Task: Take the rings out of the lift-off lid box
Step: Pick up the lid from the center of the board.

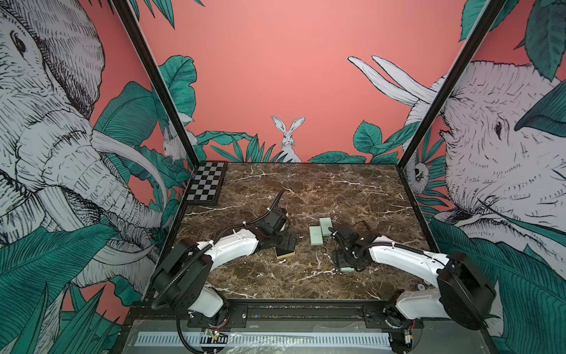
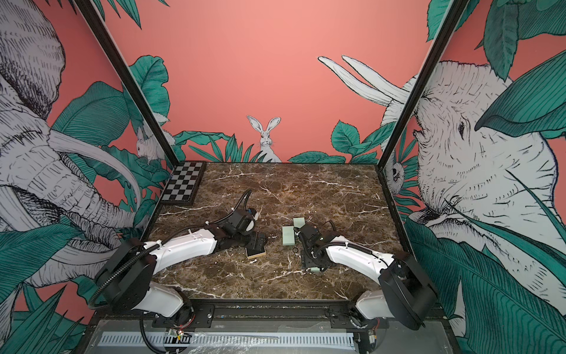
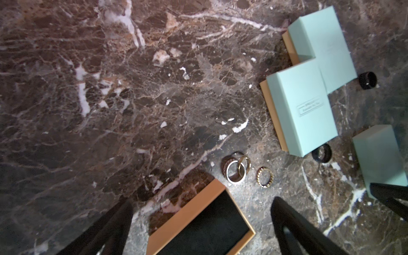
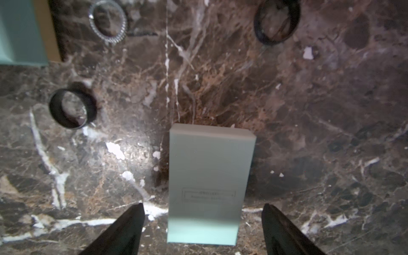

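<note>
An open tan box base (image 3: 198,223) with black lining and nothing in it lies between the fingers of my open left gripper (image 3: 203,201). Several rings lie loose on the marble: a cluster (image 3: 236,170), a beaded band (image 3: 265,176), and dark bands (image 4: 72,108) (image 4: 277,19). In a top view only one ring (image 1: 323,250) shows. My right gripper (image 4: 203,205) is open and straddles a mint-green lid (image 4: 209,176), with a gap on each side. No tan base shows under that lid. In both top views the grippers (image 1: 288,245) (image 2: 312,263) hang low over the table.
Two closed mint-green boxes (image 1: 315,236) (image 1: 325,225) with tan bases lie side by side between the arms. A sparkling silver ring (image 4: 108,22) sits next to one of them. A chequered board (image 1: 203,182) lies at the far left corner of the marble table (image 1: 337,190).
</note>
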Motion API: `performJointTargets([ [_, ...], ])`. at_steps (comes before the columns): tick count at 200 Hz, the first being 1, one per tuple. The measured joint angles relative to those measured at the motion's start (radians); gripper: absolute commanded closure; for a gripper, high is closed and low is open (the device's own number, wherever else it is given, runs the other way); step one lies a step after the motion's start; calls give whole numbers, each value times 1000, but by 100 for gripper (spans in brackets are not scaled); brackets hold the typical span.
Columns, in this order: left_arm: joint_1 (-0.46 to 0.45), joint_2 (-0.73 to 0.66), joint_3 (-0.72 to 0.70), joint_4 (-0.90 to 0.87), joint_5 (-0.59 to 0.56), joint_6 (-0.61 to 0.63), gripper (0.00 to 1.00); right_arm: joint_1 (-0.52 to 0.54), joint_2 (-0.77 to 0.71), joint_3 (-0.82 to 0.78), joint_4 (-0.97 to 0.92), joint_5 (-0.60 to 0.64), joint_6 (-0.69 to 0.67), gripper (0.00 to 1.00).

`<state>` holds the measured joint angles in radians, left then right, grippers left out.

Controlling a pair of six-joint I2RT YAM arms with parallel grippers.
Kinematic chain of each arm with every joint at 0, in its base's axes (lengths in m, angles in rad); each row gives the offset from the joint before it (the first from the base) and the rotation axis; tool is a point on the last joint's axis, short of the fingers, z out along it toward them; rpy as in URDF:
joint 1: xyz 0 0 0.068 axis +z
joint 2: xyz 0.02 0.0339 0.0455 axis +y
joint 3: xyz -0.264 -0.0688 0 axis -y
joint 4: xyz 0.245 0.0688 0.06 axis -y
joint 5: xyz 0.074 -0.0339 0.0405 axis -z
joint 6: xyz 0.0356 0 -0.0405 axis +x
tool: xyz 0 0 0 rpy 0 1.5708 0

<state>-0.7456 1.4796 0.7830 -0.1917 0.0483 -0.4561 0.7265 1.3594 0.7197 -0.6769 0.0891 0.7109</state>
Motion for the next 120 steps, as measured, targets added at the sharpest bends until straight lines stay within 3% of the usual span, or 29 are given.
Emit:
performJointTargets([
  [120, 0, 27, -19, 45, 84, -77, 1, -48, 6, -24, 41, -58, -17, 26],
])
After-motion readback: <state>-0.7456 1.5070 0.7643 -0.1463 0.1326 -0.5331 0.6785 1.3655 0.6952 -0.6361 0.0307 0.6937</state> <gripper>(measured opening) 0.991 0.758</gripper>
